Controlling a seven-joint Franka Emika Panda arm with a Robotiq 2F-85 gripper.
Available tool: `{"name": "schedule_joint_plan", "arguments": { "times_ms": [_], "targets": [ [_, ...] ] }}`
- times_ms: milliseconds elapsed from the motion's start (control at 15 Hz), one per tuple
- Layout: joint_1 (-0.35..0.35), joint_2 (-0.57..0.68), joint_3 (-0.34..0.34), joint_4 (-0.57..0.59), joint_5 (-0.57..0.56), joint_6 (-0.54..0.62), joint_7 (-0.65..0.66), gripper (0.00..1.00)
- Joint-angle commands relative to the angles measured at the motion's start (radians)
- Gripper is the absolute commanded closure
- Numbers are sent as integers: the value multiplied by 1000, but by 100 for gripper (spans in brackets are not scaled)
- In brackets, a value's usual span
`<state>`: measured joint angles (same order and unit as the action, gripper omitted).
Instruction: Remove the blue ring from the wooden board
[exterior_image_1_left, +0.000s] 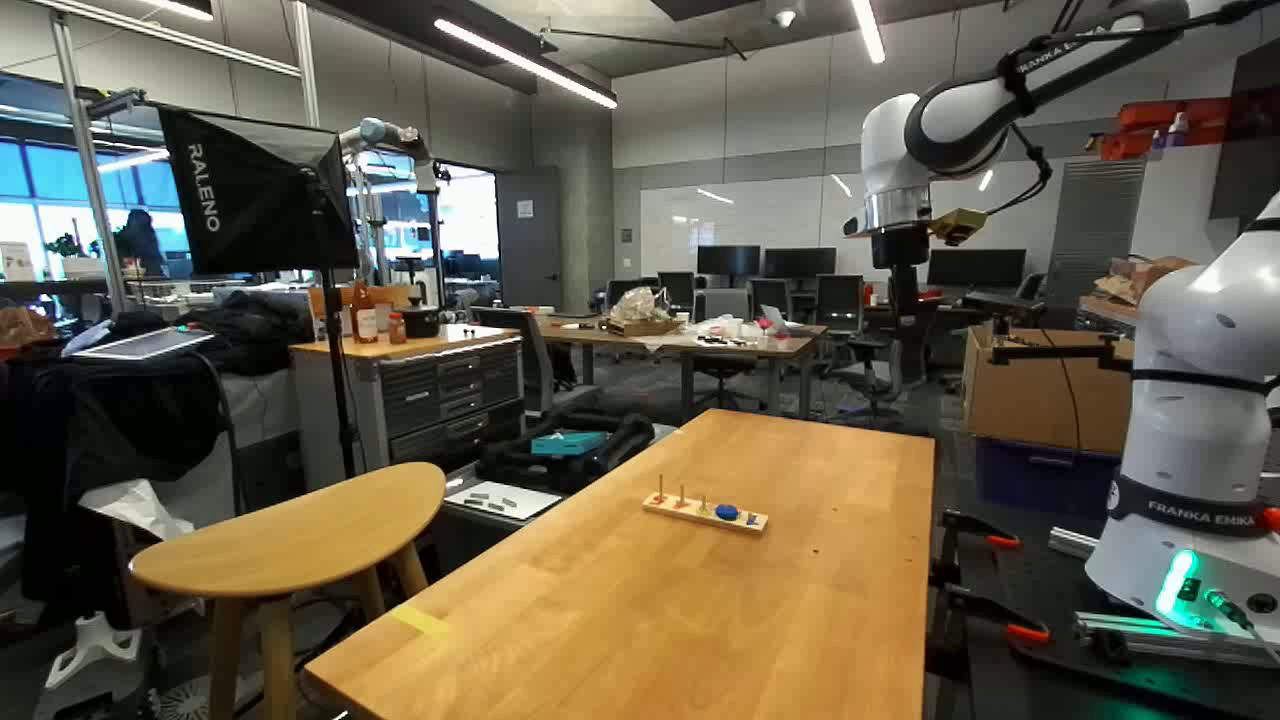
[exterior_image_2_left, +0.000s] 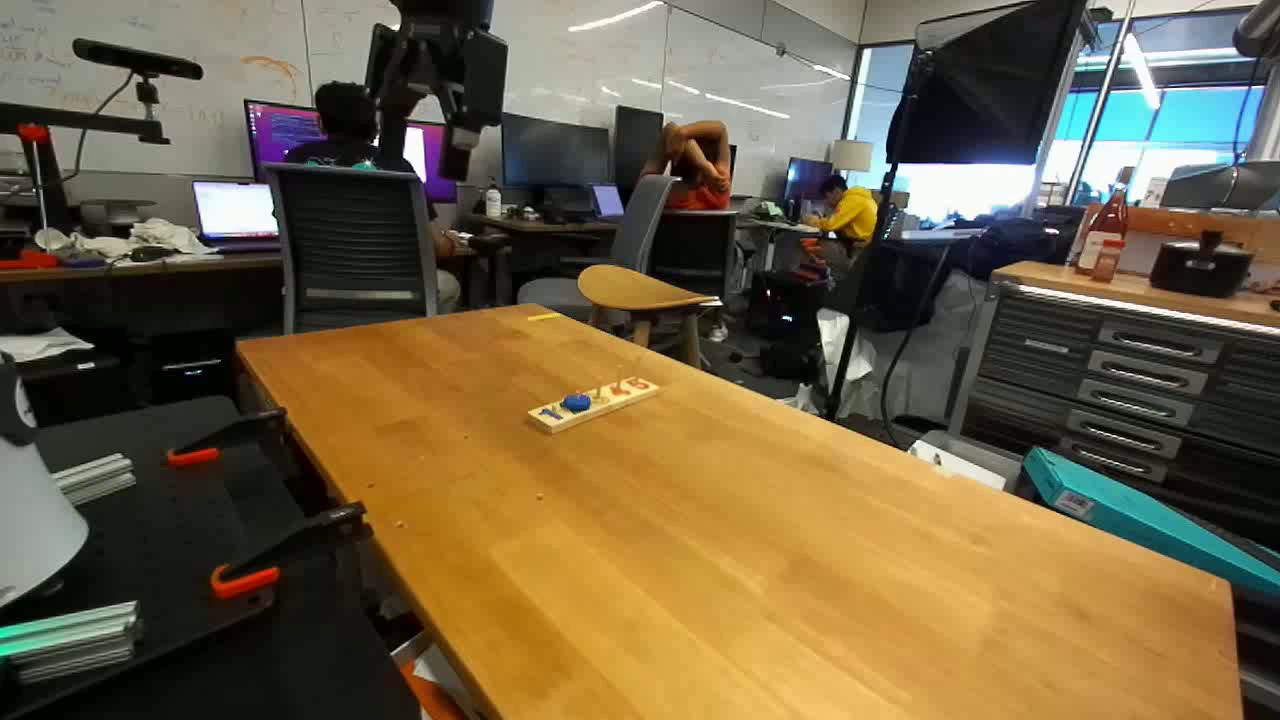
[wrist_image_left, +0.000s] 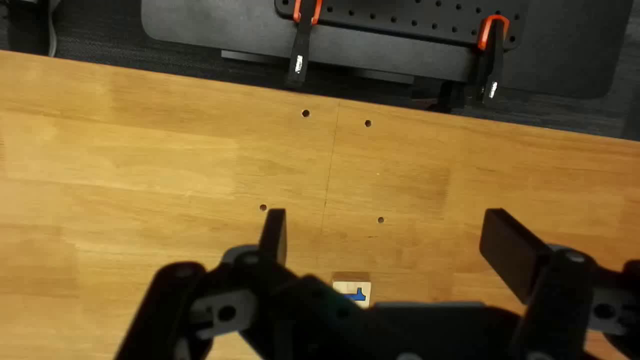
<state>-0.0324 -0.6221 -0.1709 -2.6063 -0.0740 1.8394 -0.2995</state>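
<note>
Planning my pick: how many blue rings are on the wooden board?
1: the round blue ring on the pegged wooden board, beside the blue numeral 1; another beneath may be hidden.

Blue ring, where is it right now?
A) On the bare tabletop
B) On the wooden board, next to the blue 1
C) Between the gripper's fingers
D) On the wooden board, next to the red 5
B, since in an exterior view the blue ring sits on the wooden board, right beside the blue 1.

A robot arm (exterior_image_1_left: 1195, 420) and whiteboard (exterior_image_1_left: 760, 215) mark a lab.
</note>
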Motion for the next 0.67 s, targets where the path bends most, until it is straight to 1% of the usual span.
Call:
{"name": "schedule_joint_plan", "arguments": {
  "times_ms": [0,133,267,400,533,600],
  "targets": [
    [-6,1,5,2,3,-1,-3,0],
    [-6,0,5,5,3,-1,-3,0],
    [1,-7,22,-48,-20,82,-6,0],
    [26,27,42,-111,-3,269,6,0],
    [58,52,67,-154,15,429,7,0],
    [80,94,80,-165,27,515,12,0]
  ]
}}
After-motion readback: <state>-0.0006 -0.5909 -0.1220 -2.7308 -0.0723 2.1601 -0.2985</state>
